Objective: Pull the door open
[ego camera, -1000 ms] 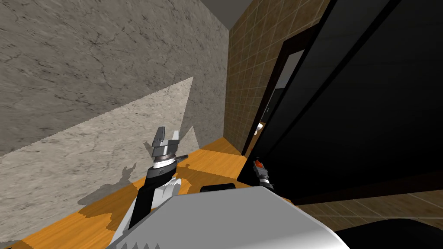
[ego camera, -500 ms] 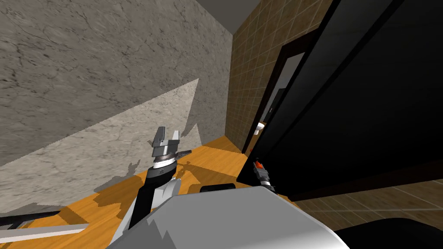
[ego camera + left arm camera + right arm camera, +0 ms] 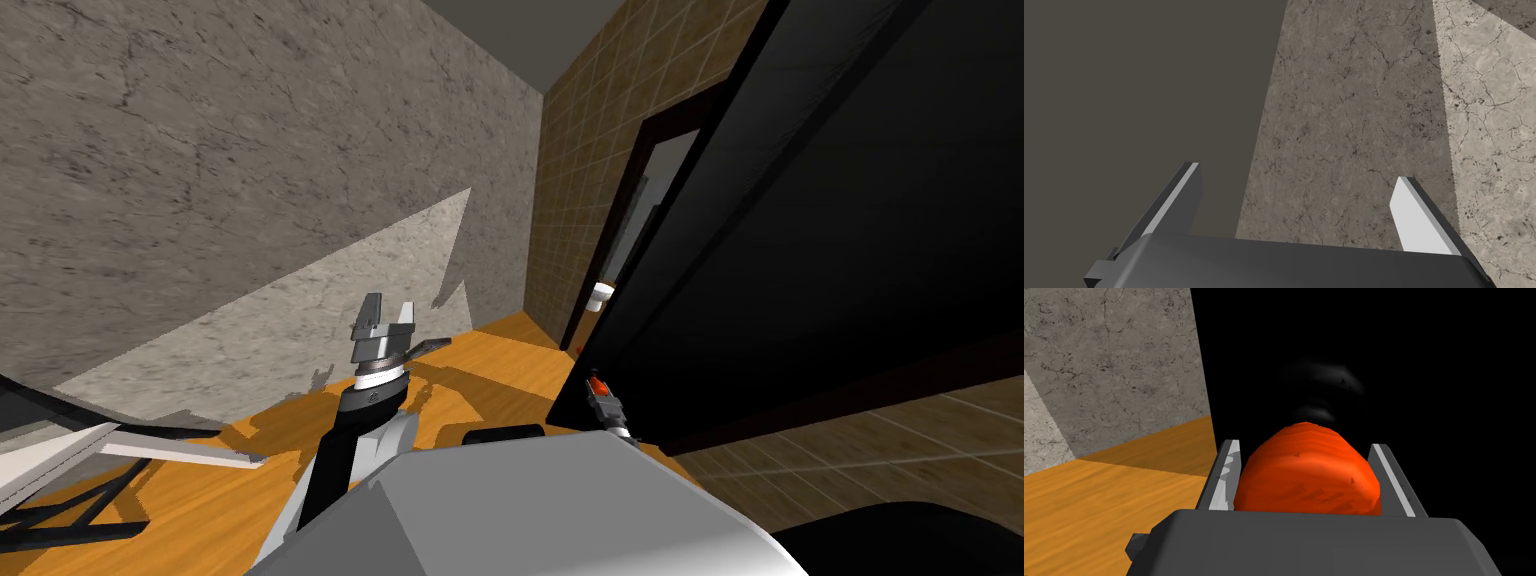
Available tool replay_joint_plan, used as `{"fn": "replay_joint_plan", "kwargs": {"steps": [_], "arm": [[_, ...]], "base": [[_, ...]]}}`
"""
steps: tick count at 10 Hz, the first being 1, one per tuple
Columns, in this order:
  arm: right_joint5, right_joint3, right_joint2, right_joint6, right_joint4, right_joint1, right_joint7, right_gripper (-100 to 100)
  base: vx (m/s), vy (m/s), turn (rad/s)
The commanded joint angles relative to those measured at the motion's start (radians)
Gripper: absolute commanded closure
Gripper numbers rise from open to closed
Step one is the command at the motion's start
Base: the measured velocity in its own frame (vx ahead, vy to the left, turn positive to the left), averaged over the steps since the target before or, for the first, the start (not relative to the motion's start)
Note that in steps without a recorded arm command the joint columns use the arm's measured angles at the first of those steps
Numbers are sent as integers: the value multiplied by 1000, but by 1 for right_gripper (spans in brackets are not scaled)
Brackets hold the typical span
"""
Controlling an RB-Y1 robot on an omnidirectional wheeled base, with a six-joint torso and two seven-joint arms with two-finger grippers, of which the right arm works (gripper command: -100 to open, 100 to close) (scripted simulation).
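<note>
Right gripper clamped on a rounded orange-red door knob, both thin blades pressed to its flanks, knob seated deep against the dark gripper body. Knob sits at the free edge of the tall black door slab, which stands close on my right. Orange wood floor and grey marbled wall show past its edge. Left gripper raised ahead of the chest, fingers spread, empty. Risks, as judged: knob is domed and looks slick, so a straight tug may slide the blades off its crown. Door swings on an arc, so a wrist that does not follow would twist the grip loose. Torso stands near and could block the slab.
</note>
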Motion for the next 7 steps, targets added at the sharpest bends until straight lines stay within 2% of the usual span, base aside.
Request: {"fn": "replay_joint_plan", "kwargs": {"steps": [1, 7], "arm": [[0, 0, 0, 0, 0, 0, 0, 100], [27, 48, -40, -60, 29, 12, -57, 100]], "base": [[-98, -16, 25], [-196, -17, 124]]}}
